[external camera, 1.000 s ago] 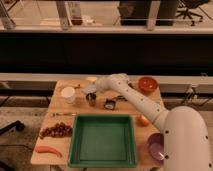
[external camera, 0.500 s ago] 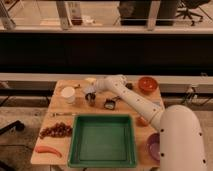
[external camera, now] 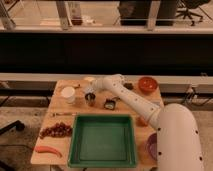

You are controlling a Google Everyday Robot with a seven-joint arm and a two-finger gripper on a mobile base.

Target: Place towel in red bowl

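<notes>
My gripper point(external camera: 91, 92) hangs at the end of the white arm, low over the back left of the wooden table point(external camera: 60, 145). It sits just above a small metal cup point(external camera: 90, 99) and appears open, with nothing seen in it. The towel does not show clearly; it may lie hidden under the gripper. The red bowl point(external camera: 148, 83) stands empty at the table's back right corner, well to the right of the gripper, beyond the arm's elbow point(external camera: 118, 80).
A green tray point(external camera: 102, 141) fills the front middle. A white cup point(external camera: 68, 94) stands left of the metal cup, and a small dark object point(external camera: 110, 104) right of it. Grapes point(external camera: 56, 131), a red pepper point(external camera: 47, 150), an orange point(external camera: 141, 121) and a purple bowl point(external camera: 151, 146) lie around the tray.
The arm has barely moved, keeping the gripper above the metal cup. Nothing on the table has moved.
</notes>
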